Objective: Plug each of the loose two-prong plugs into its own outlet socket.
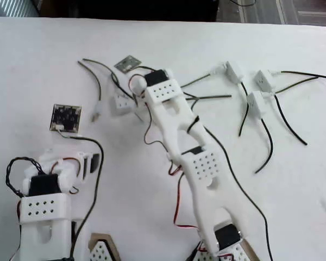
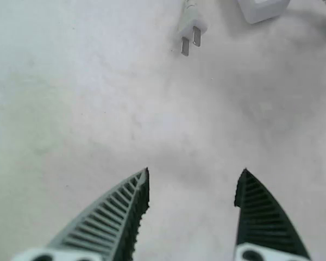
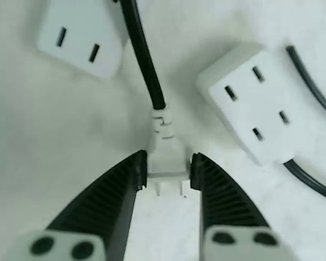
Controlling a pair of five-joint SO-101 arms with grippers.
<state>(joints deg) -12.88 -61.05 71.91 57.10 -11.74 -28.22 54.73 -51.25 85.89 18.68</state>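
One white two-prong plug [image 3: 164,142] is pinched between the fingertips of the right gripper [image 3: 167,163]. Its prongs point back toward the wrist and its black cord [image 3: 144,60] runs away ahead. Just beside the cord lies a two-slot outlet [image 3: 79,35]. On the cord's other side lies a four-slot outlet [image 3: 255,103], near the plug but apart from it, with a strip of bare tabletop between them.

The left gripper [image 2: 195,179] is spread wide and holds nothing. A second plug [image 2: 189,27] lies well ahead of it, prongs toward the fingertips, with open surface between.

Seen from above, a dark square board [image 1: 65,117] lies near that second plug. Three more white corded pieces [image 1: 255,103] lie toward the right; I cannot tell whether they are plugs or outlets. The table [image 1: 32,65] is bare along its far edge and left side.
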